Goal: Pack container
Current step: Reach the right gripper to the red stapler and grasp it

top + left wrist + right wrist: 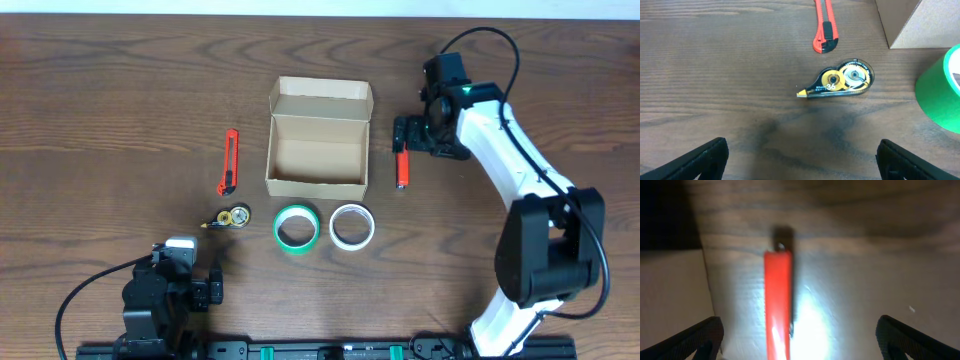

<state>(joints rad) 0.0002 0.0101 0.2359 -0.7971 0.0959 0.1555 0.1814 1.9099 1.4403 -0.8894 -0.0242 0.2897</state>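
At the centre of the overhead view your box [315,186] sits on the bench [100,90] with its flap tipped back toward the top of the frame. Its floor looks bare, so I judge that nothing is packed and the task is barely begun.

Everything else lies outside the box:
- **Left of it:** the orange cutter [230,162], and below that the tape dispenser [232,217].
- **Below its lower edge, near but apart:** the green roll [297,228] and the white roll [352,226].
- **Just to its right:** a red tool [402,170].

Your right fingers [695,337] are spread wide, one at each lower corner of the right wrist view. The red tool runs up between them and touches neither, so that pick looks like the step in hand. Your left fingers [700,157] are spread too, at the lower left of the overhead view. They sit over bare bench with the dispenser ahead.

Expect poor detail in the right wrist view. It is blurred, glare washes out the bench beside the tool, and the tool's lower end is cut off. You cannot tell what the tool is, or how high the fingers hang above it. In the left wrist view the green roll and a box corner are clipped at the right edge.
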